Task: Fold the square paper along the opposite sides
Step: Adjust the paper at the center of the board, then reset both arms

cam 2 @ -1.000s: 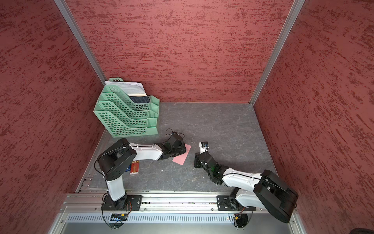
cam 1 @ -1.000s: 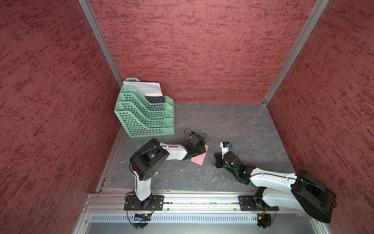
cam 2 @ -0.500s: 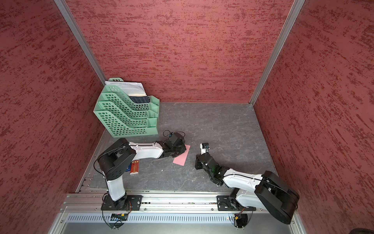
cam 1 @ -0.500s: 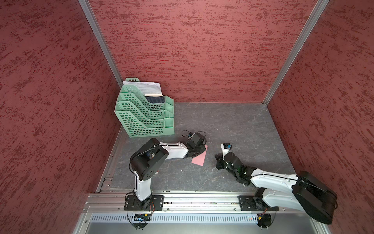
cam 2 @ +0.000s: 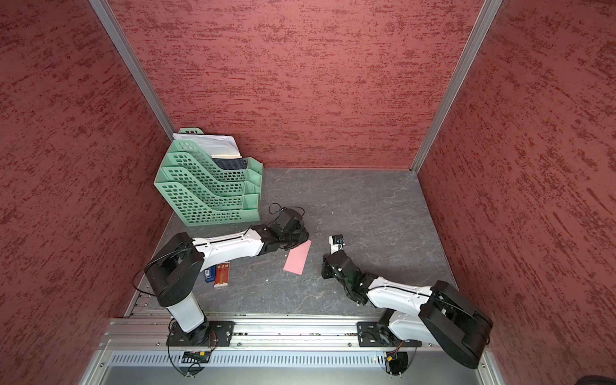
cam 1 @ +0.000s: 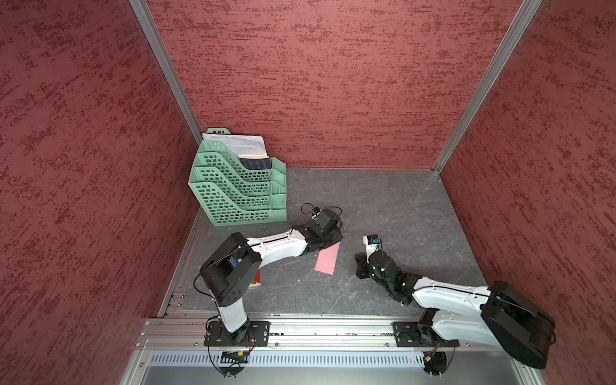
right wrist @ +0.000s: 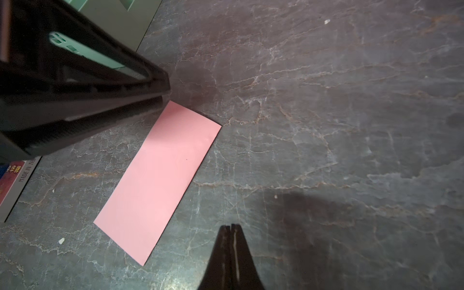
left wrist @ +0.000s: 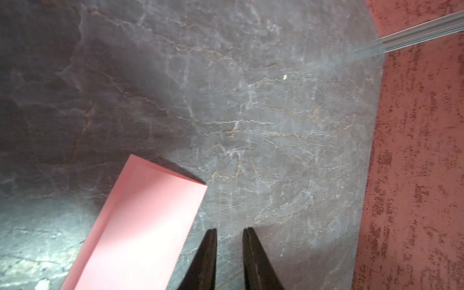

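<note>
1. The thin, matte light-pink square paper (cam 1: 327, 259) lay flat as a narrow rectangle on the dark grey marbled tabletop (cam 1: 383, 206), mid-scene.
2. The black left gripper (left wrist: 229, 229), jaws narrowly parted and empty, hung just beside its far end.
3. The black right gripper (right wrist: 231, 225), closed on nothing, sat right of it.

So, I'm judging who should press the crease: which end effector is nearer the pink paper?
Left. The left end effector is right beside the far end of the pink paper, not on it; the right end effector stands a clear gap off its long side.
</note>
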Robot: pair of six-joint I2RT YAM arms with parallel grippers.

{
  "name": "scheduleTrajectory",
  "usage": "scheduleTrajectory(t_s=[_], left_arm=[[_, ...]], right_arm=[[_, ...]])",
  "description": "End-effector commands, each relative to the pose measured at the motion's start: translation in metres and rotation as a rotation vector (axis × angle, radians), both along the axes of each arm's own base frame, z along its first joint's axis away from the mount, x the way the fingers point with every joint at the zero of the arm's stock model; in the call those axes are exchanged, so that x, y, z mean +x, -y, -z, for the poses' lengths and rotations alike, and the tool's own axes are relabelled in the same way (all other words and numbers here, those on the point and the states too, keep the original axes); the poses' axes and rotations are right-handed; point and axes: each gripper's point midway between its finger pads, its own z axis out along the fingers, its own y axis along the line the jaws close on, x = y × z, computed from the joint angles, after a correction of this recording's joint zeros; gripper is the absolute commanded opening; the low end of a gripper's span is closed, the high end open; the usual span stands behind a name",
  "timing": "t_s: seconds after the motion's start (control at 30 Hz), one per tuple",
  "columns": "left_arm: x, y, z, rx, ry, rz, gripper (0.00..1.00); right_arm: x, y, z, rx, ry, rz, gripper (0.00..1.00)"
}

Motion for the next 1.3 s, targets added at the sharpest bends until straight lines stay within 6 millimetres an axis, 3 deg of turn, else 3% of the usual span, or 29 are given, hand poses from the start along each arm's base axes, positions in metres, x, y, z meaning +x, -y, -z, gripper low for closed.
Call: scheduleTrajectory(t_s=[0.0, 0.1, 0.17, 0.27, 0.33, 0.4, 0.43, 0.47, 0.53, 0.6, 0.67, 0.73, 0.77, 0.83, 0.93, 1.0, 1.07, 1.17, 1.27], left_arm=[[0.003, 0.0, -0.012, 0.025, 0.045, 0.021, 0.24], [0.005, 0.002, -0.024, 0.034, 0.095, 0.045, 0.25], [0.009, -0.002, -0.043, 0.06, 0.173, 0.069, 0.27], [0.014, -0.022, -0.094, 0.17, 0.392, 0.088, 0.34], [0.014, -0.043, -0.138, 0.28, 0.589, 0.091, 0.47], [0.011, -0.06, -0.164, 0.372, 0.749, 0.138, 0.83], [0.01, -0.072, -0.173, 0.433, 0.822, 0.141, 0.88], [0.011, -0.085, -0.175, 0.505, 0.882, 0.13, 0.86], [0.019, -0.133, -0.175, 0.713, 0.97, -0.01, 0.85], [0.026, -0.184, -0.16, 0.834, 0.907, -0.1, 0.84], [0.024, -0.222, -0.13, 0.833, 0.797, -0.083, 0.84], [0.016, -0.257, -0.114, 0.773, 0.731, -0.163, 0.83], [0.012, -0.262, -0.108, 0.721, 0.735, -0.14, 0.83], [0.005, -0.275, -0.094, 0.696, 0.768, -0.116, 0.81], [-0.002, -0.282, -0.077, 0.708, 0.861, -0.03, 0.8], [0.002, -0.3, -0.056, 0.69, 0.807, -0.074, 0.79], [0.011, -0.313, -0.043, 0.667, 0.771, -0.103, 0.8], [0.036, -0.324, -0.05, 0.635, 0.818, -0.131, 0.79], [0.057, -0.328, -0.05, 0.647, 0.853, -0.135, 0.78]], right_arm=[[0.008, -0.004, -0.013, -0.006, 0.028, -0.008, 0.0], [0.012, -0.003, -0.023, -0.032, 0.068, -0.014, 0.02], [0.017, -0.001, -0.038, -0.062, 0.131, -0.021, 0.23], [0.027, 0.01, -0.077, -0.127, 0.277, 0.001, 0.53], [0.032, 0.014, -0.113, -0.199, 0.418, -0.019, 0.83], [0.037, 0.028, -0.143, -0.274, 0.575, 0.027, 0.88], [0.042, 0.042, -0.158, -0.307, 0.645, 0.109, 0.9], [0.044, 0.053, -0.168, -0.342, 0.701, 0.163, 0.93], [0.055, 0.069, -0.17, -0.454, 0.762, 0.199, 0.97], [0.075, 0.098, -0.155, -0.498, 0.73, 0.288, 0.98], [0.088, 0.128, -0.141, -0.506, 0.73, 0.394, 0.98], [0.095, 0.152, -0.124, -0.524, 0.719, 0.469, 0.98], [0.097, 0.161, -0.112, -0.531, 0.701, 0.491, 0.98], [0.096, 0.175, -0.109, -0.518, 0.731, 0.544, 0.98], [0.103, 0.177, -0.102, -0.46, 0.729, 0.504, 0.98], [0.112, 0.18, -0.093, -0.426, 0.699, 0.475, 0.98], [0.119, 0.187, -0.085, -0.385, 0.68, 0.471, 0.98], [0.125, 0.197, -0.068, -0.311, 0.611, 0.445, 0.98], [0.132, 0.207, -0.065, -0.289, 0.568, 0.479, 0.98]])
